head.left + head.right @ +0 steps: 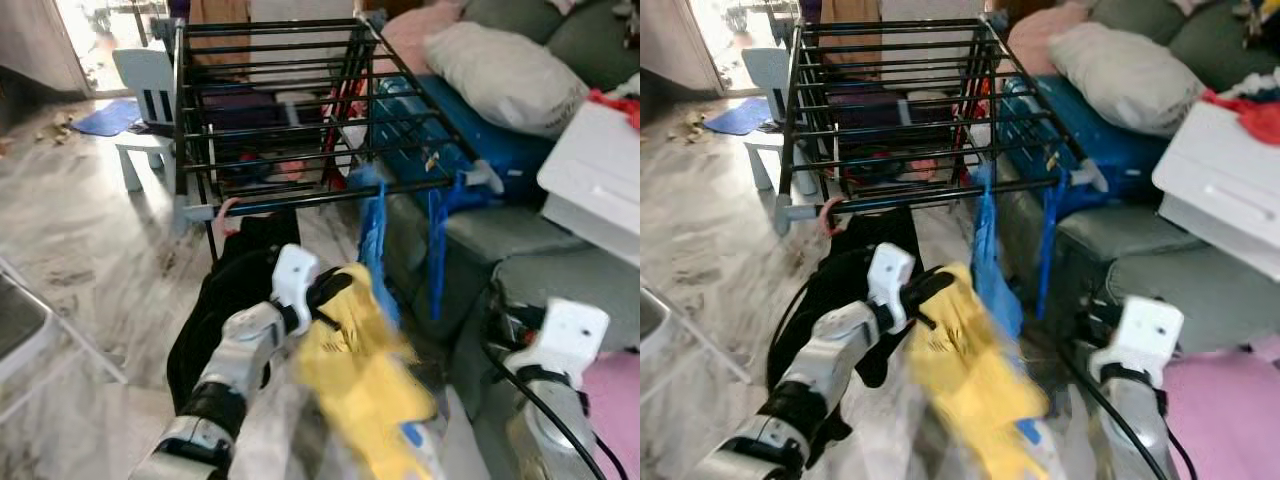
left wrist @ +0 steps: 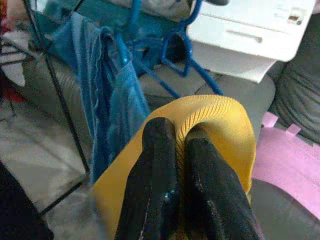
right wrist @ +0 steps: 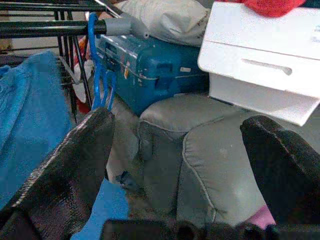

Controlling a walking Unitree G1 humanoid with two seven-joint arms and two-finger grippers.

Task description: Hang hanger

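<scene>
My left gripper point(image 2: 175, 132) is shut on a fold of yellow cloth point(image 2: 220, 125). In the eye views the left gripper point(image 1: 332, 290) holds that yellow cloth point(image 1: 365, 375) low in front of the black drying rack point(image 1: 290, 120). Two blue hangers hang from the rack's front bar: one carries a blue cloth point(image 1: 372, 235), the other blue hanger point(image 1: 437, 245) is bare. The bare hanger point(image 3: 97, 75) hangs ahead of my right gripper point(image 3: 175, 170), which is open with nothing between its fingers. My right arm's white wrist point(image 1: 565, 340) is low on the right by the sofa.
A grey sofa point(image 1: 520, 250) runs along the right with a blue suitcase point(image 1: 470, 130), a pillow point(image 1: 505, 70) and a white box point(image 1: 595, 180) on it. Black clothes point(image 1: 230, 290) hang from the rack's front bar. A small white chair point(image 1: 145, 110) stands at the rack's far left.
</scene>
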